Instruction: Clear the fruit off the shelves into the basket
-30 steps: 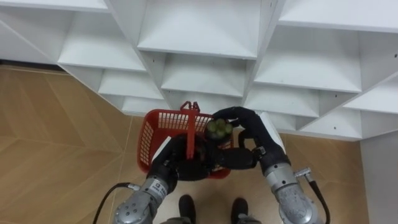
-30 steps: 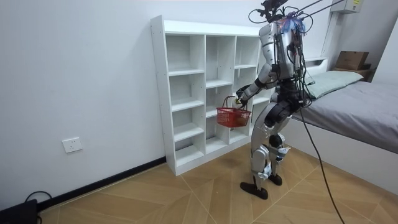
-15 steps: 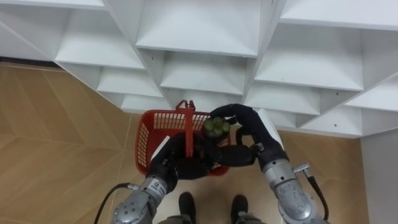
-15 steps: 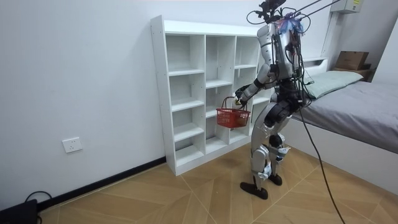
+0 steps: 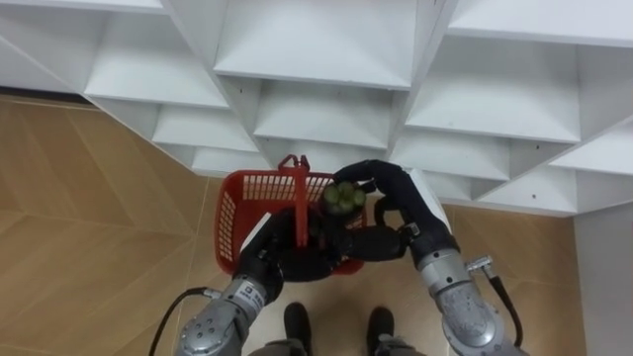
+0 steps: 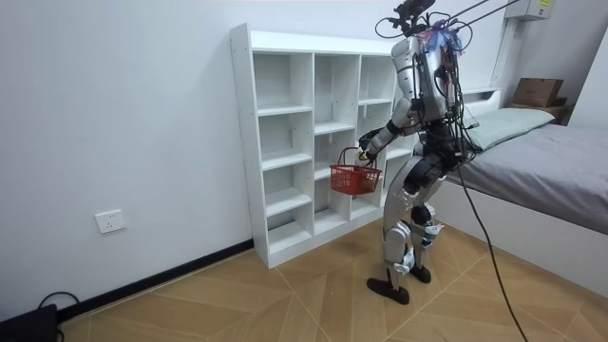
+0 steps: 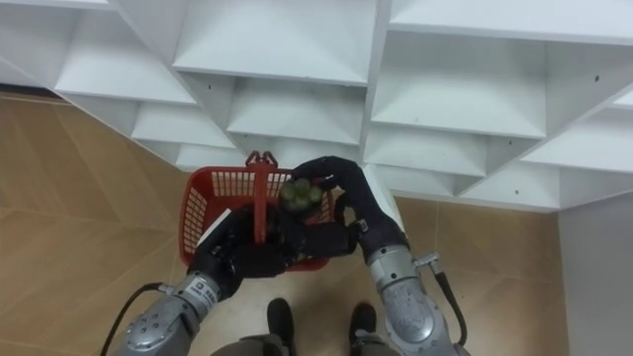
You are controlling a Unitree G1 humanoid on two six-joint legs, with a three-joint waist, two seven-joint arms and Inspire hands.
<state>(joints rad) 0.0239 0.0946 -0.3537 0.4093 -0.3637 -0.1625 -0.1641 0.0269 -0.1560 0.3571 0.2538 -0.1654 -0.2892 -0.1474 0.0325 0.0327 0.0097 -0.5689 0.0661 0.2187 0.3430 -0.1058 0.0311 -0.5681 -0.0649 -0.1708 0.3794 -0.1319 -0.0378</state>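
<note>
I stand facing the white closet (image 5: 316,109), whose shelves look bare. A red plastic basket (image 5: 245,201) hangs in front of me, and my left hand (image 5: 285,247) is shut on its upright handle (image 5: 300,193). My right hand (image 5: 384,184) is curled round a mangosteen. It holds the mangosteen just above the basket's right side. In the room view the basket (image 6: 353,179) hangs at the height of the closet's (image 6: 285,142) middle shelves. The inside of the basket is largely hidden by my hands.
The closet's lower shelves (image 7: 287,119) lie directly ahead, with wooden floor (image 5: 89,218) to the left. In the room view a bed (image 6: 541,161) stands close behind me on the room view's right, with a cardboard box (image 6: 537,92) beyond it.
My right hand with the mangosteen has edged slightly left over the basket. The left hand keeps its hold on the handle, and I stand in the same spot.
</note>
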